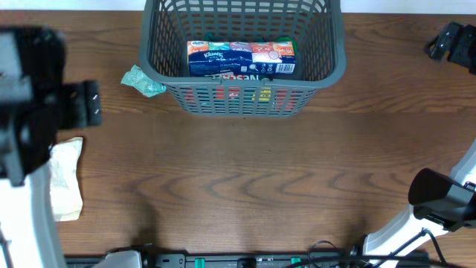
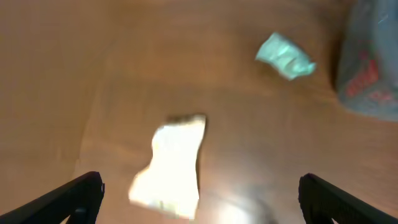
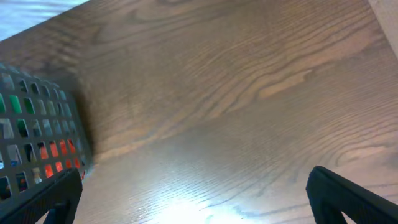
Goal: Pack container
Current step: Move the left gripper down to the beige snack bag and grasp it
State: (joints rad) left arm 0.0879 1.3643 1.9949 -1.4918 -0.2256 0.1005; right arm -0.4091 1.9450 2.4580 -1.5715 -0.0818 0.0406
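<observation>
Toward the top centre of the overhead view, the basket [image 1: 245, 95] stands on the wooden worktop [image 1: 245, 186], with its far rim cut off by the upper edge of the frame. Inside it, colourful packs lie side by side against the near wall, among them a blue tissue pack [image 1: 214, 56]; red and yellow show through the front slots. Just beside the basket's left wall, a small crumpled green packet [image 1: 143, 82] lies on the wood. A pale cream packet [image 1: 67, 179] lies well apart from it at the left edge, partly under the left arm [image 1: 30, 119]. Seen from the left wrist, the left jaws are spread wide and grip nothing. Their dark fingertips [image 2: 84, 193] sit in the bottom corners of the frame, with the cream packet low in the centre between them, the green packet at upper right and the blurred basket at the right edge. From the right wrist, the right jaws are also wide open and empty over bare wood, with the basket's corner at the left of that frame.
</observation>
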